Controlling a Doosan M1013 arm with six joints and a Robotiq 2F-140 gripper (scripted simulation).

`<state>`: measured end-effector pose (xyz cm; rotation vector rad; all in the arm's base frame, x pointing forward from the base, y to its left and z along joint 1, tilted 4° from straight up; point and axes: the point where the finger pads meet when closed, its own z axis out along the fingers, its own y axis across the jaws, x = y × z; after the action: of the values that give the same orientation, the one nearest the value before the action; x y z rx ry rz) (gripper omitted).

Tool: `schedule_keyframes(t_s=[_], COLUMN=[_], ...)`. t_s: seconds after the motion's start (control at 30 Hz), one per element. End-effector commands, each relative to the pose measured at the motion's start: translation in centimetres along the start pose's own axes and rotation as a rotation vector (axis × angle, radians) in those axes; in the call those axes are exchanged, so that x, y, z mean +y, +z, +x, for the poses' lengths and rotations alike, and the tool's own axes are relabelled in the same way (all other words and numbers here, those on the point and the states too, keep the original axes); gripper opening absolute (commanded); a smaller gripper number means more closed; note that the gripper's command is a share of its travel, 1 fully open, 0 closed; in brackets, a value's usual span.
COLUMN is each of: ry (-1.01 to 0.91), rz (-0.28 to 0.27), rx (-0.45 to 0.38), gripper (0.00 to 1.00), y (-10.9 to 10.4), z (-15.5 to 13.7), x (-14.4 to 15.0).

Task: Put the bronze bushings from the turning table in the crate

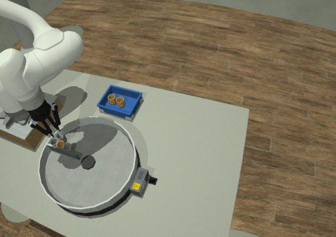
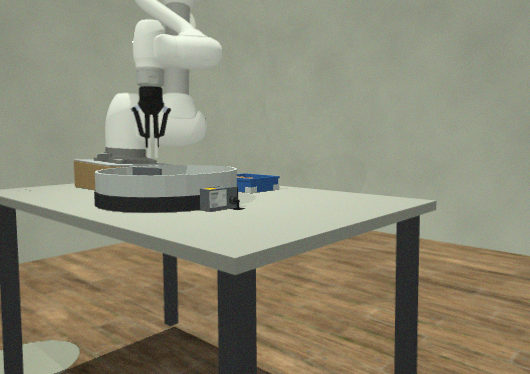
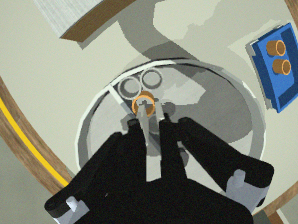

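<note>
A bronze bushing [image 1: 60, 144] [image 3: 143, 104] stands at the far left edge of the turning table [image 1: 95, 175] [image 2: 165, 181], against a grey bar [image 1: 68, 154]. Steel bushings [image 1: 52, 140] [image 3: 152, 79] stand on either side of it. My gripper [image 1: 58, 134] [image 2: 153, 153] [image 3: 151, 112] hangs just above the bronze bushing, its fingers close together and holding nothing. The blue crate [image 1: 104, 106] [image 2: 257, 182] [image 3: 262, 76] beyond the table holds two bronze bushings [image 1: 111, 99] [image 1: 120, 101].
The turning table has a raised white rim [image 1: 136, 162] and a dark hub [image 1: 88, 162]. A grey control box [image 1: 139, 182] [image 2: 217, 198] sits at its near right side. The arm's wooden base plate [image 1: 32, 140] lies to the left.
</note>
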<state>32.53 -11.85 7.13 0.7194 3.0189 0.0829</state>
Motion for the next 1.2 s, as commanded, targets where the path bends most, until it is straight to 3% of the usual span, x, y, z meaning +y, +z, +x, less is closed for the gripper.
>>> schedule_keyframes(t_s=[0.0, 0.23, 1.17], ry=[0.000, 0.000, 0.000], rz=[-0.005, -0.005, -0.005], rx=[0.008, 0.008, 0.008], gripper=[0.10, 0.10, 0.10], y=[0.3, 2.6, 2.6], z=[0.4, 0.4, 0.4], x=[0.1, 0.1, 0.1])
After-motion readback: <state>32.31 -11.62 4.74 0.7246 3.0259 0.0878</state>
